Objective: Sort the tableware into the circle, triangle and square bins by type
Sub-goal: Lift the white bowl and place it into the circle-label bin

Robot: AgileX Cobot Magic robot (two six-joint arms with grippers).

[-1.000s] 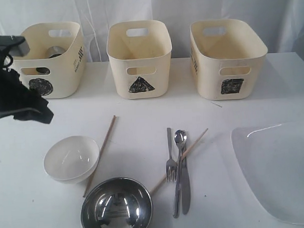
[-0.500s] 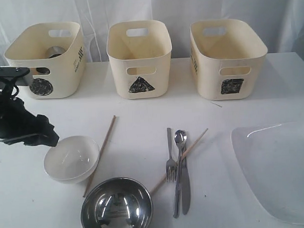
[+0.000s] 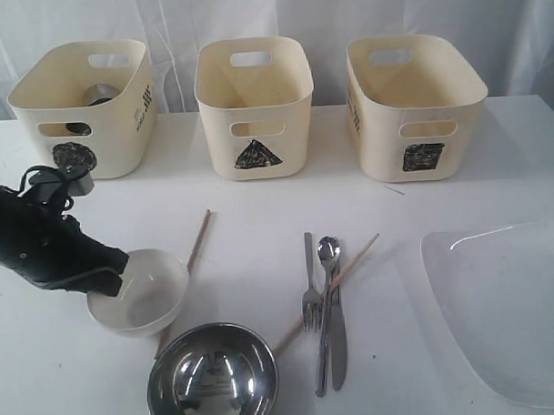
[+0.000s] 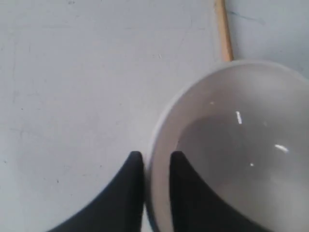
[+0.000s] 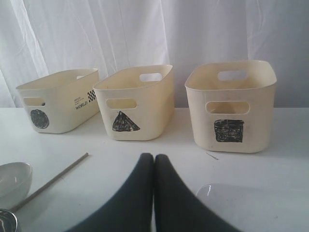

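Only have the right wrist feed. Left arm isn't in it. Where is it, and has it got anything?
Observer: The left gripper is down at the white bowl, pinching its rim, one finger inside and one outside.
Operator: Can't see into the circle bin from here. Anything in it?
Observer: Yes, a steel mug shows partly over the rim of the circle bin.
Operator: Cutlery? I only get one chopstick.
Observer: The fork, spoon and knife lie side by side, with another chopstick lying slantwise across them.
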